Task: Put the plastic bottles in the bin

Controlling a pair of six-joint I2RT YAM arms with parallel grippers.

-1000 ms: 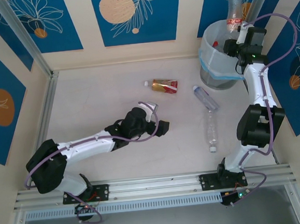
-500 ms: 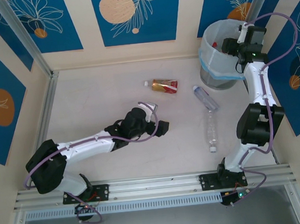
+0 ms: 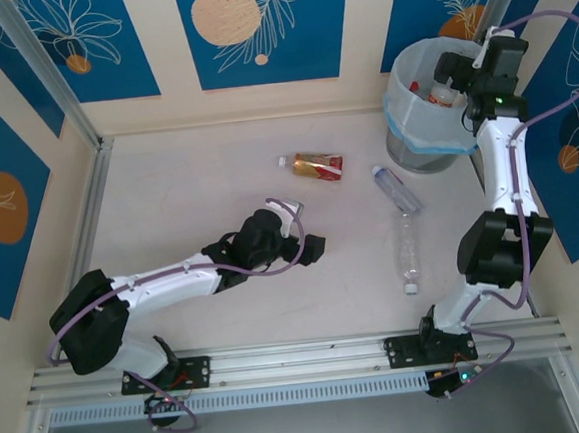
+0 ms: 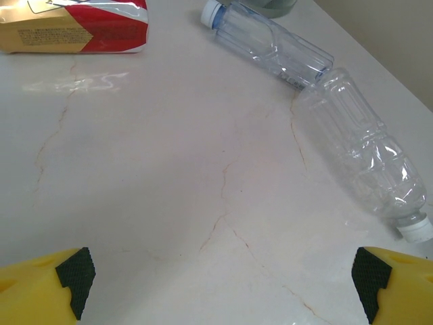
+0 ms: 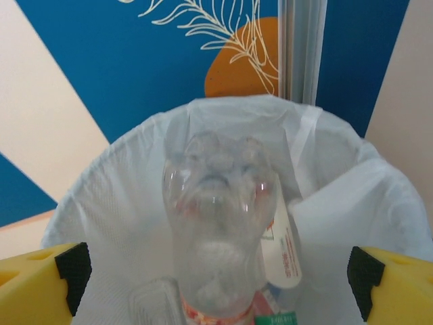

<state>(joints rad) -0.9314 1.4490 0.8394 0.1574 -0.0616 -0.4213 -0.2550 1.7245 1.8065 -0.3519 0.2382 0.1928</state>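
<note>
bottles: clear bottle [image 5: 216, 223] inside the bin [image 3: 402, 122], upper right of the top view | on table [image 3: 187, 184]: red-gold bottle [image 3: 314, 164] centre, blue-capped bottle [image 3: 396, 188] and white-capped bottle [image 3: 408, 252] right of centre | right gripper [image 5: 219, 276]: fingers spread wide over the bin, gripping nothing | left gripper [image 4: 222, 279]: spread wide, low over table

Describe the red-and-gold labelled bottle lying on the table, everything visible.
The red-and-gold bottle is a small plastic drink bottle lying on its side on the pale table, toward the far middle. A glossy label, gold with fine print on one part and red on the other, wraps most of its body. Its white cap points left in the top view. It rests on the table alone, apart from the other bottles and both arms.
</note>
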